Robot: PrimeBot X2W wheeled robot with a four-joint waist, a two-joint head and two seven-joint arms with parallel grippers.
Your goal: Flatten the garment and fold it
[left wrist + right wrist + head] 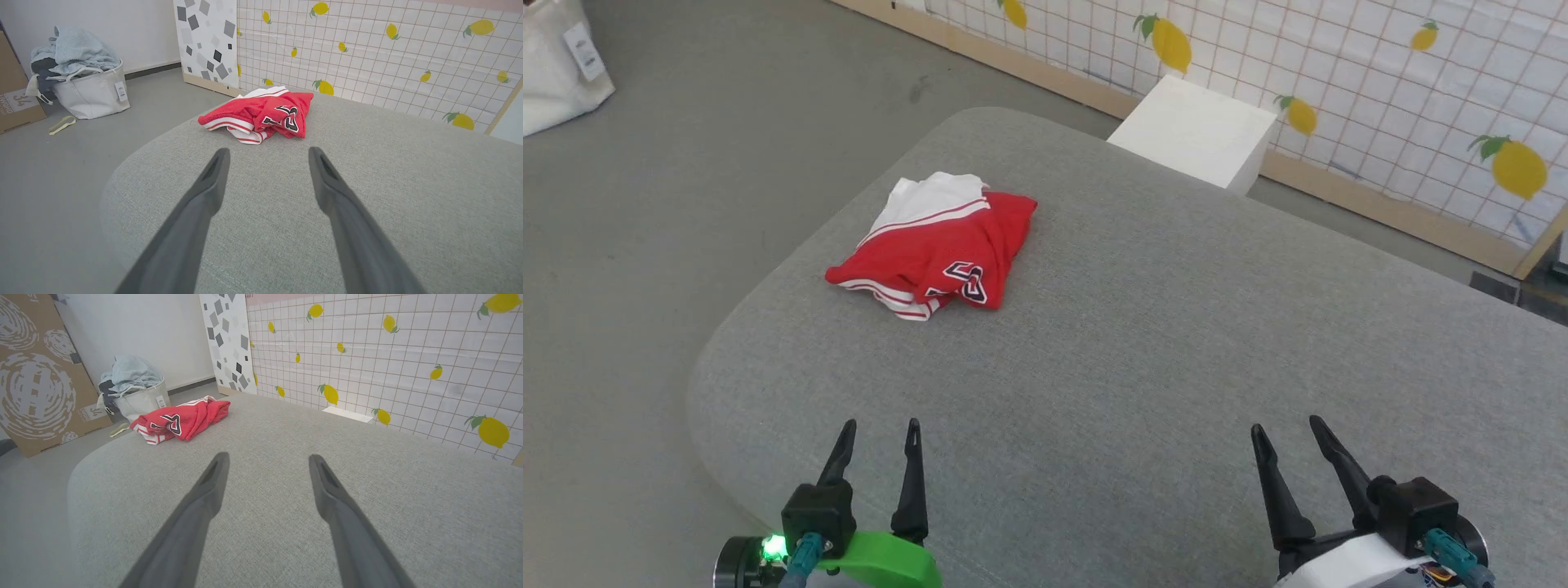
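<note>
Garment (935, 245) lies crumpled on the grey surface (1143, 367), well apart from your left gripper (881, 423) and right gripper (1285, 423), both spread empty.

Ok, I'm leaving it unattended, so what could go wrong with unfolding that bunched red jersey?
The garment lies crumpled near the left edge of the grey table; a pull could drag it off. Its layers are bunched, so the open left gripper may pinch several at once. The right gripper sits farther away, a longer reach.

The crumpled garment (931, 245) hides most of its lettering (968, 280).
</note>
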